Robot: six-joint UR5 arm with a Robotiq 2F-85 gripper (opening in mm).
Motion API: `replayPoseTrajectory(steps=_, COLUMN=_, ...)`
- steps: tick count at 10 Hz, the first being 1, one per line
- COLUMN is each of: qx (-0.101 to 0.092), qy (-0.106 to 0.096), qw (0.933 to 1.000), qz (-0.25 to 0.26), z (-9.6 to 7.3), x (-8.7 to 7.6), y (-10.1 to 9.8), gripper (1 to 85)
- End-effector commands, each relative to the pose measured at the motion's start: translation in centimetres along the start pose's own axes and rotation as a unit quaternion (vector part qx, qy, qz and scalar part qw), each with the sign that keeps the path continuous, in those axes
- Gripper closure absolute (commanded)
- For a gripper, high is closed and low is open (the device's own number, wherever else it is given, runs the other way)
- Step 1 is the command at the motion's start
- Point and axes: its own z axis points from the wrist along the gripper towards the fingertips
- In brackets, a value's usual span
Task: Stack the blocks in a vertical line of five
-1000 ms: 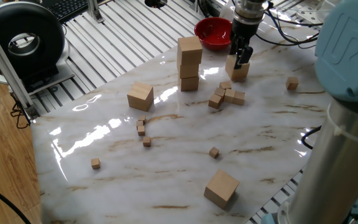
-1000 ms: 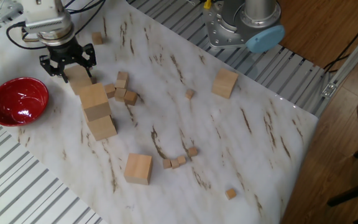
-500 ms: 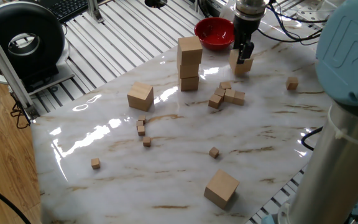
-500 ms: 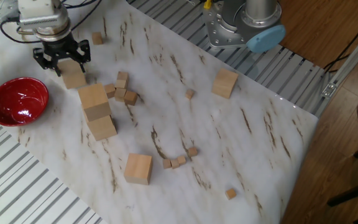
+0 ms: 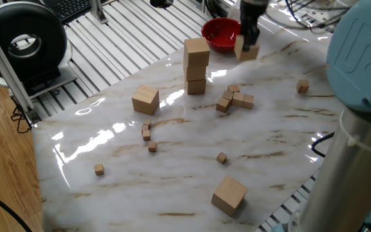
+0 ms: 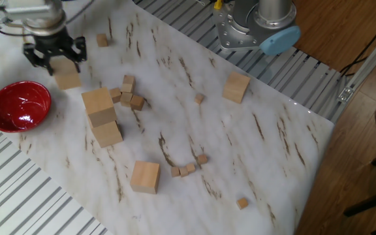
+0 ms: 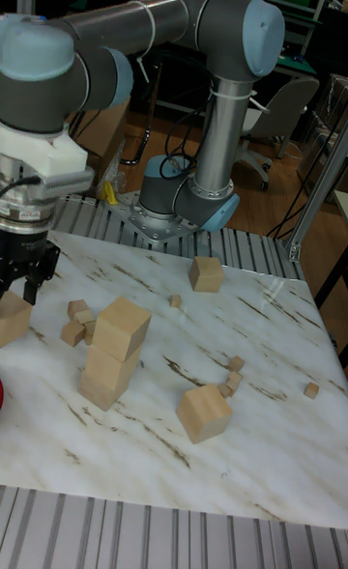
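1. Tool (image 6: 53, 55) gripped one block (image 6: 66, 73) between its two fingers, closed on the block's sides, and held it clear of the bench (image 6: 253, 140).
2. That held block (image 5: 247, 51) hung just beside the red bowl (image 5: 221, 33), near the far edge of the bench (image 5: 192, 180) in one fixed view.
3. In the tall view the same block (image 7: 14, 319) showed at the left edge under the tool (image 7: 21, 284), well above the marble top.
4. A stack (image 6: 102, 117) of three blocks stood upright near the held one but apart from it; its top block sat turned a little against the two below.
5. From the other side the stack (image 5: 196, 64) stood between the bowl and a lone block (image 5: 145, 100) lying nearer the bench's left edge.
6. Another lone block (image 5: 229, 194) sat near the front edge, close to the arm's base (image 5: 359, 148).
7. In the other fixed view those two loose blocks lay well apart: one (image 6: 145, 177) near the lower edge, one (image 6: 236, 87) up toward the arm's mount (image 6: 256, 29).
8. Tiny cubes (image 6: 130, 93) were clustered just beside the stack, with a few more (image 6: 188, 167) scattered across the middle of the marble.
9. One tiny cube (image 5: 303, 85) lay alone off to the right side.
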Motion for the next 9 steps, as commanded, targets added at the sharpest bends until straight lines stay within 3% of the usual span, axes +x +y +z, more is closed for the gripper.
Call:
replayPoseTrajectory(steps=1, qx=0.013, qy=-0.025, qw=0.9994, qz=0.018, z=-5.5, x=-2.7, y=-2.0, gripper=84.7)
replayPoseTrajectory(steps=3, qx=0.021, qy=-0.036, qw=0.9986, qz=0.032, z=-7.7, x=-4.9, y=-1.7, gripper=84.7)
replayPoseTrajectory(steps=6, qx=0.033, qy=-0.023, qw=0.9982, qz=0.046, z=-9.3, x=-7.4, y=-1.3, gripper=84.7)
replayPoseTrajectory(steps=7, qx=0.04, qy=-0.044, qw=0.9973, qz=0.044, z=-9.4, x=-8.5, y=-1.7, gripper=84.7)
replayPoseTrajectory(steps=8, qx=0.045, qy=-0.05, qw=0.9972, qz=0.034, z=-9.4, x=-8.8, y=-1.9, gripper=84.7)
replayPoseTrajectory(steps=9, qx=0.062, qy=-0.059, qw=0.9963, qz=0.01, z=-9.6, x=-9.3, y=-2.8, gripper=84.7)
